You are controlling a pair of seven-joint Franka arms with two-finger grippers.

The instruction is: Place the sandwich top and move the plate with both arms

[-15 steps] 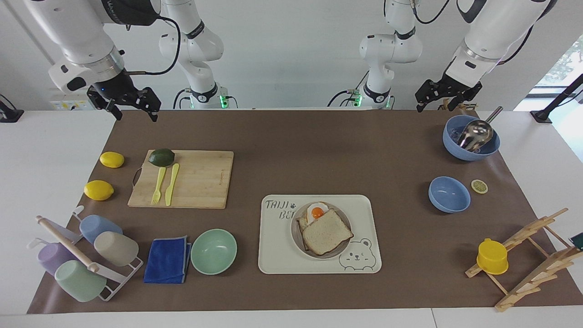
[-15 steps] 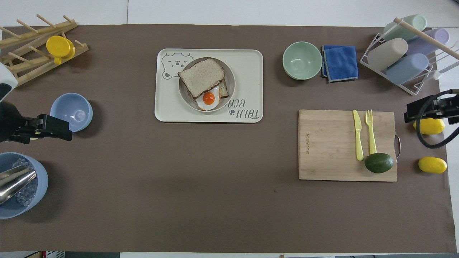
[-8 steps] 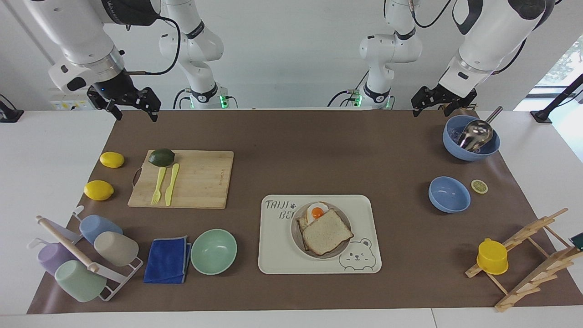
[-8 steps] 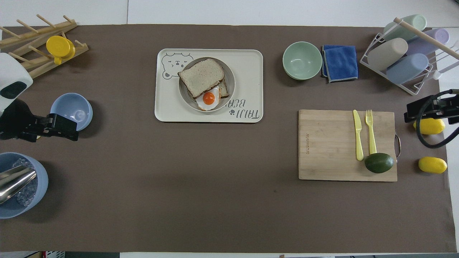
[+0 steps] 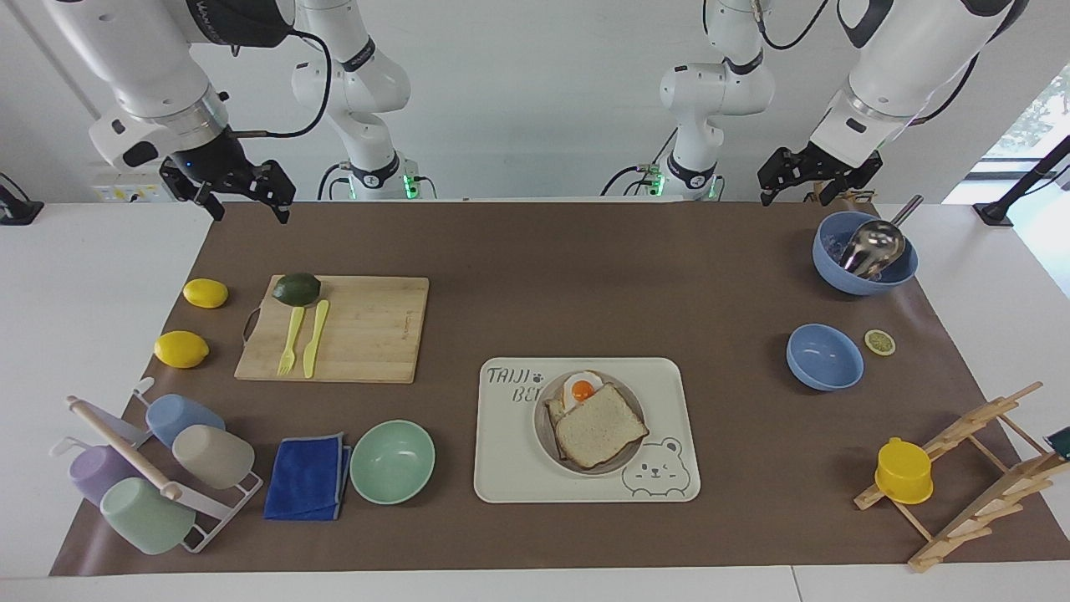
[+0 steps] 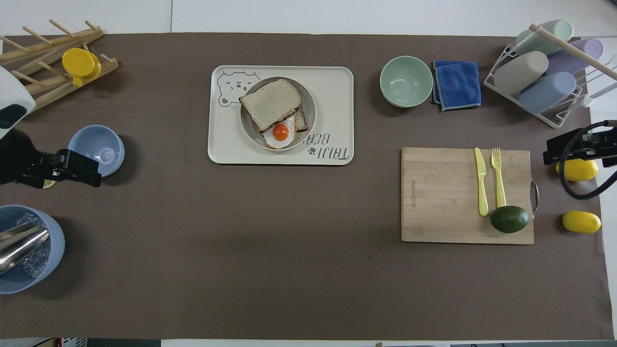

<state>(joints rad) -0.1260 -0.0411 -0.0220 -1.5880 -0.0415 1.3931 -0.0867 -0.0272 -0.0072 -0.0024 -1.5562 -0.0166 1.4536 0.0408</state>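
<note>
The sandwich top (image 5: pixel 600 425), a speckled brown-crusted slice, lies on the plate (image 5: pixel 542 436) and partly covers a paler slice with a fried egg (image 5: pixel 582 389). The overhead view shows the same slice (image 6: pixel 270 102) and plate (image 6: pixel 311 110). My left gripper (image 5: pixel 794 194) hangs open and empty in the air at the left arm's end, over the mat's edge next to the big blue bowl; it also shows in the overhead view (image 6: pixel 79 167). My right gripper (image 5: pixel 248 205) hangs open and empty over the mat's corner at the right arm's end, and shows in the overhead view (image 6: pixel 571 149).
The plate stands on a cream bear tray (image 5: pixel 669 468). A mint bowl (image 5: pixel 392 461) and blue cloth (image 5: pixel 308 477) lie beside it. A cutting board (image 5: pixel 368 330) holds an avocado, fork and knife. Two lemons, a cup rack, two blue bowls (image 5: pixel 824 356) and a wooden rack (image 5: pixel 970 477) stand at the ends.
My left gripper swayed slightly toward the table's middle and back. My right arm has not moved. Nothing on the table has moved.
</note>
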